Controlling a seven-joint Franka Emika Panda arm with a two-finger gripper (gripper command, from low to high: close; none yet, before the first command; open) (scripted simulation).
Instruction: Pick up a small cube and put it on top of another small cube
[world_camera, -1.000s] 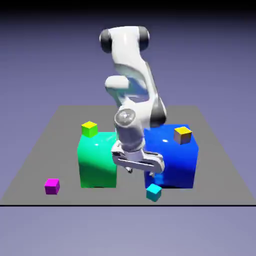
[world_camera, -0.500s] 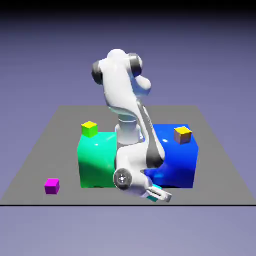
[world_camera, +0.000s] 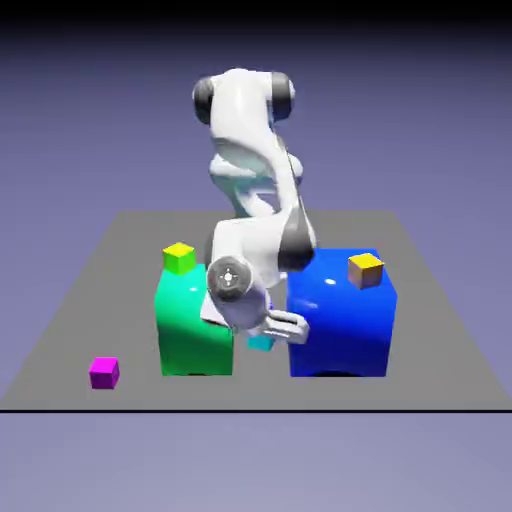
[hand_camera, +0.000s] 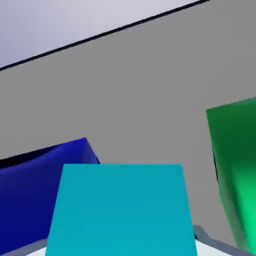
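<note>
The cyan cube (world_camera: 261, 343) is clamped between the fingers (world_camera: 266, 336) and held off the worktop (world_camera: 90, 300), low centre of frame between the green block (world_camera: 192, 325) and blue block (world_camera: 342, 318), presumably so it can be carried onto another small cube.

The white arm (world_camera: 250, 190) bends down over the grey bench (world_camera: 90, 300), its pincer (world_camera: 268, 335) hanging in the gap between the big green block (world_camera: 190, 325) and the big blue block (world_camera: 340, 315). The cyan cube (world_camera: 261, 343) peeks out under the pincer, clear of the bench, though the fingertips themselves are too hidden to read. A yellow cube (world_camera: 179, 258) sits on the green block at its ten o'clock corner, an orange cube (world_camera: 365, 270) on the blue block toward one o'clock. The magenta cube (world_camera: 104, 373) lies well apart at eight o'clock of the green block.
</note>
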